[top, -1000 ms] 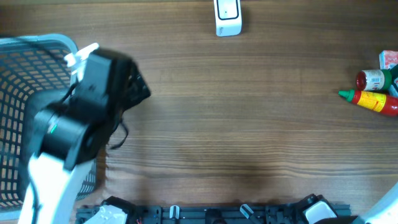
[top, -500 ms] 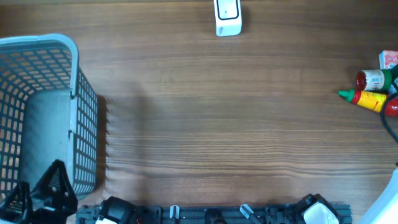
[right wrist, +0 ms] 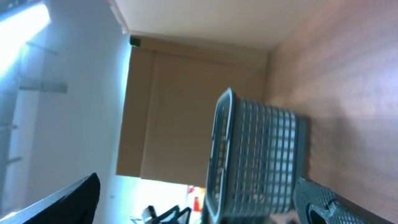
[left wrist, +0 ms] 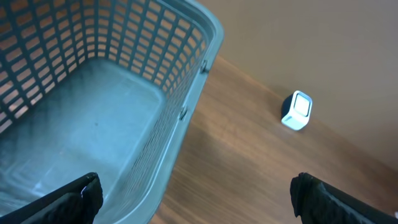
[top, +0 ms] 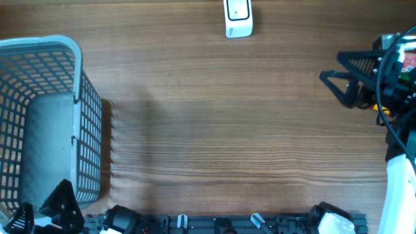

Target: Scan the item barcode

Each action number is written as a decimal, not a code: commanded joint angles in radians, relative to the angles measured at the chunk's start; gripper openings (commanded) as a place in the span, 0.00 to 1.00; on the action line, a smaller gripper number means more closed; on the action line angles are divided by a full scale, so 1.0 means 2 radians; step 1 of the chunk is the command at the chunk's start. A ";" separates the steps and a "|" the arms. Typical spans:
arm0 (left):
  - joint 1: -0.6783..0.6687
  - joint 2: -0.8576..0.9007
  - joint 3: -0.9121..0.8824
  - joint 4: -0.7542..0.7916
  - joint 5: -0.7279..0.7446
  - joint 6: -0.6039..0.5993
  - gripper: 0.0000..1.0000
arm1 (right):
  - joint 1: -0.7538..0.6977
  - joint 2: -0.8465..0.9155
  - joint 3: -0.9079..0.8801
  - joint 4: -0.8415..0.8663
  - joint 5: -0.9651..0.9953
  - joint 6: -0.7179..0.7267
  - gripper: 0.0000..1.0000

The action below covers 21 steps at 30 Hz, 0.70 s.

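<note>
The basket (top: 91, 149) stood left, the left gripper (top: 45, 195) idle beside it, spread wide. The right gripper (top: 329, 66), wide and empty, hung over the half-hidden item (top: 409, 63) at the right edge, presumably to carry it to the scanner (top: 238, 18).

Matte black pointed jaws and wrist housing (top: 380, 81), glossy white arm link (top: 398, 188)

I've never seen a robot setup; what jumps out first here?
The big blue-grey mesh basket at the left of the table stands out first. Then the black right hand, open wide, near the right edge, and a small white scanner at the far middle.
</note>
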 commanded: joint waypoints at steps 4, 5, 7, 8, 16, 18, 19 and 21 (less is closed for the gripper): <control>0.001 -0.002 -0.001 -0.005 -0.006 0.004 1.00 | 0.020 0.059 -0.003 -0.067 -0.044 -0.277 0.95; 0.001 -0.002 -0.001 -0.005 -0.006 0.004 1.00 | 0.028 0.065 -0.003 -0.087 -0.044 -0.280 0.99; 0.002 -0.002 -0.001 -0.005 -0.006 0.004 1.00 | 0.049 0.075 -0.003 -0.095 -0.013 -0.343 1.00; 0.002 -0.002 -0.001 -0.005 -0.006 0.004 1.00 | 0.065 0.072 -0.003 -0.096 0.024 -0.415 1.00; 0.001 -0.002 -0.001 -0.005 -0.006 0.004 1.00 | 0.166 -0.092 -0.003 -0.298 0.403 -0.699 1.00; 0.002 -0.002 -0.001 -0.005 -0.006 0.004 1.00 | 0.166 -0.148 -0.005 -0.337 0.456 -0.766 1.00; 0.002 -0.002 -0.001 -0.005 -0.006 0.004 1.00 | 0.166 -0.182 -0.015 -0.337 0.456 -0.814 1.00; 0.002 -0.002 -0.001 -0.005 -0.006 0.004 1.00 | 0.166 -0.268 -0.067 -0.301 0.456 -0.888 1.00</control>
